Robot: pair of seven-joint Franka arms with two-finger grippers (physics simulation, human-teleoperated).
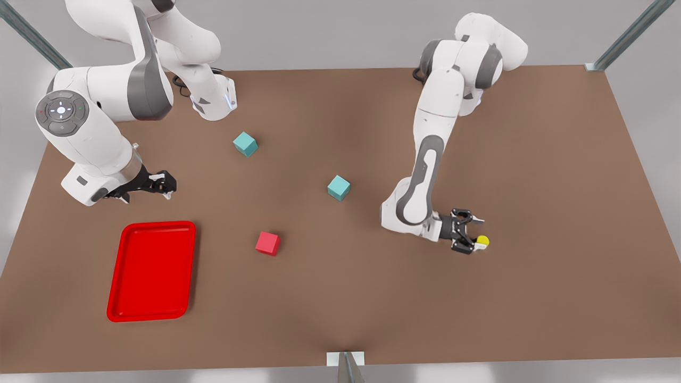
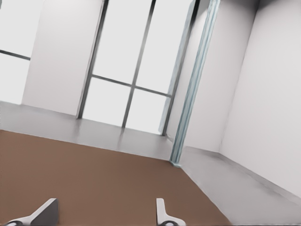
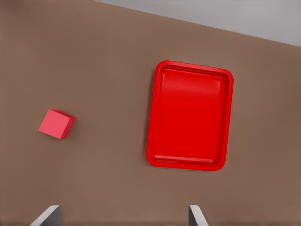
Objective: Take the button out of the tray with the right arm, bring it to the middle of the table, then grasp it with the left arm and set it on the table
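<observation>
Desk [image 1: 532, 159]: brown top carrying everything.
Tray [image 1: 151, 271]: red, lower left of the front view, nothing inside.
Right tool [image 1: 169, 184]: above the tray's far end, fingers spread, gripping nothing.
Left tool [image 1: 473, 234]: at the front view's right; its wrist view shows the fingers spread.
Button [image 1: 482, 241]: yellow cap right at the left tool's fingertips; held or released, can't tell.

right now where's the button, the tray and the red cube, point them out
button [image 1: 482, 240], front view, on its round yellow cap
tray [image 1: 151, 271], front view, on the bare floor inside its rim
red cube [image 1: 267, 243], front view, on its top face
</observation>
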